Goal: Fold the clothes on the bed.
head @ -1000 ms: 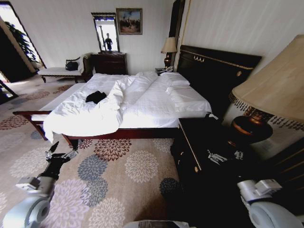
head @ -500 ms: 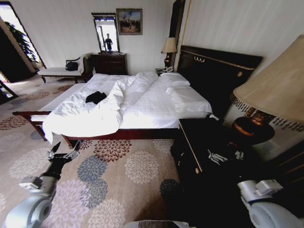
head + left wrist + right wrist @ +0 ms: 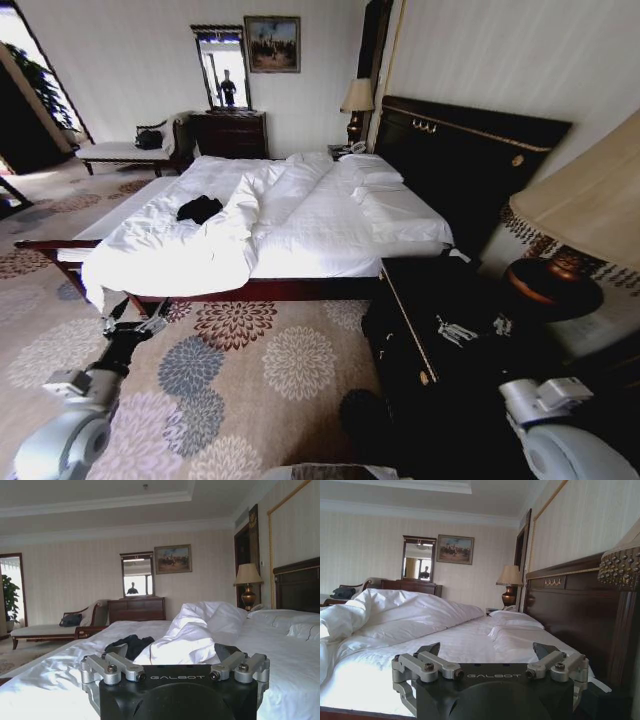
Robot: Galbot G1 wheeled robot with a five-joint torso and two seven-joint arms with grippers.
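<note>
One black T-shirt [image 3: 200,209], soft and crumpled, lies near the foot edge of the bed [image 3: 320,225]. My left hand [image 3: 135,322] and right hand [image 3: 490,652] both gape, empty.

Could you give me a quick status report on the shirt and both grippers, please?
Left gripper open, low beside the bed. Right gripper open, empty. Black shirt crumpled on the bed, unfolded, rumpled duvet beside it.

Clothes [image 3: 200,208] bunched dark heap, lettering unreadable; lampshade [image 3: 590,195] cut by right edge.
</note>
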